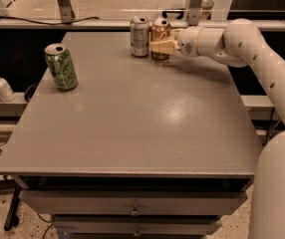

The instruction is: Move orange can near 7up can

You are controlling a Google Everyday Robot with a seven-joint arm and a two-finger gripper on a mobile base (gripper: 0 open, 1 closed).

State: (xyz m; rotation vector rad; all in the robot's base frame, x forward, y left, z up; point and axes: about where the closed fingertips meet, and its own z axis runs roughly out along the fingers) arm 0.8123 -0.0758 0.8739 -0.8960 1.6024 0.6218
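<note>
One hand (163, 46), cream-coloured, sits at the far edge of the counter (142, 128), reaching in from the right on a thick white arm (244, 41). It is opening around the orange can (160, 29), low on its body: one pale finger (158, 46) lies across the front of the can, and the other is hidden behind it. The orange can stands upright with its silver top showing. Its base rests on the counter.

Just to the left of the orange can stands the 7up can (140, 36), silver-grey and upright, close enough that the two look as if they touch or nearly touch. Both are near the middle of the counter's far edge.

Well apart from that pair, toward the left edge of the counter, a green can (61, 66) with a mottled pattern stands upright and leans slightly in the view.

Off the counter, on a lower ledge to the left, a small white pump bottle (1, 86) stands. Below the counter's front edge run grey drawers (132, 205) with small knobs. At the right side of the view, the robot's white body (279, 183) fills the lower corner.
</note>
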